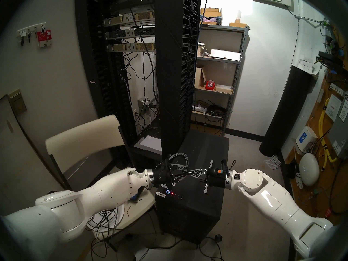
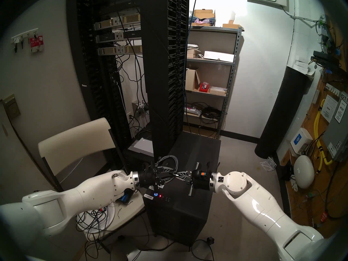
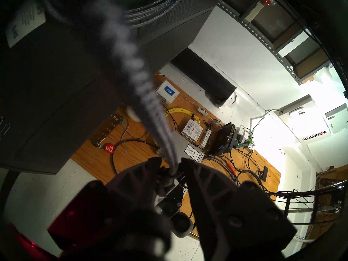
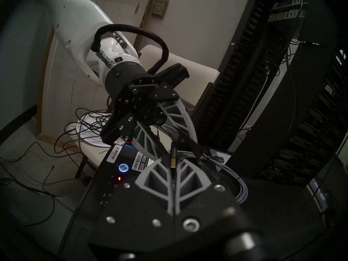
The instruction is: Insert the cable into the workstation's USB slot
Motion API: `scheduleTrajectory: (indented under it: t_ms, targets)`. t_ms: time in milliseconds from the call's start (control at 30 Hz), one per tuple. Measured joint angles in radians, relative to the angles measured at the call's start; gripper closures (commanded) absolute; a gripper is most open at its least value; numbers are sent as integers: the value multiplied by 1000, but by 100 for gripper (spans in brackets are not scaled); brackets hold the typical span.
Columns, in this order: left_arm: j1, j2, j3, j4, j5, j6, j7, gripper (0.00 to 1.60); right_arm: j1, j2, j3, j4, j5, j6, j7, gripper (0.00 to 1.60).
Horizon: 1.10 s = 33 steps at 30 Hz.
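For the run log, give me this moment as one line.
left gripper: closed on light-grey braided cable | right gripper: shut, tips at its plug | black tower workstation: USB slots empty

Cable near lens: the light-grey braided cable (image 3: 131,66) is a soft blur across the left wrist view; its weave is unreadable there.
Plug in left pincer: the left pincer (image 3: 170,161) covers the cable's end; the plug cannot be made out.
Plug in right pincer: the right pincer (image 4: 174,167) hides the plug's rear part; only its gold tip shows.
Ports: the 2 small slots (image 1: 180,196) on the black mesh-fronted tower workstation (image 1: 188,213) are too small to tell.
Sticker print: the white barcode sticker (image 4: 113,154) is only partly legible.
Workstation base: dark, details lost.
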Motion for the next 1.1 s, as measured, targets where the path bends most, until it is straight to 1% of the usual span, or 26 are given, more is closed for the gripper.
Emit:
scheduleTrajectory:
  t_ms: [233, 400, 433, 500, 533, 567, 600, 1033, 1067, 1100]
  targets:
    - [1, -1, -1, 3, 0, 0, 6, 99, -6, 5, 2, -9, 3, 11, -2, 160]
    - [3, -1, 0, 3, 1, 0, 14, 122, -9, 8, 4, -14, 3, 17, -5, 160]
    - [3, -1, 0, 3, 1, 0, 15, 122, -9, 8, 4, -15, 4, 18, -5, 160]
    - [4, -1, 0, 4, 1, 0, 17, 131, -10, 9, 4, -17, 4, 19, -5, 160]
    - [4, -1, 0, 5, 1, 0, 18, 143, -11, 10, 4, -18, 4, 19, -5, 160]
    - [4, -2, 0, 6, 1, 0, 19, 149, -12, 10, 4, -18, 4, 20, -5, 160]
    - [4, -2, 0, 6, 1, 0, 19, 160, -12, 10, 4, -19, 4, 20, -5, 160]
    - [4, -4, 0, 11, 0, 0, 24, 160, -14, 11, 4, -20, 6, 17, 5, 160]
    - [4, -3, 1, 11, 0, 0, 24, 160, -14, 11, 4, -20, 7, 17, 8, 152]
    - [3, -3, 1, 11, 0, 0, 25, 160, -13, 11, 4, -19, 8, 17, 11, 139]
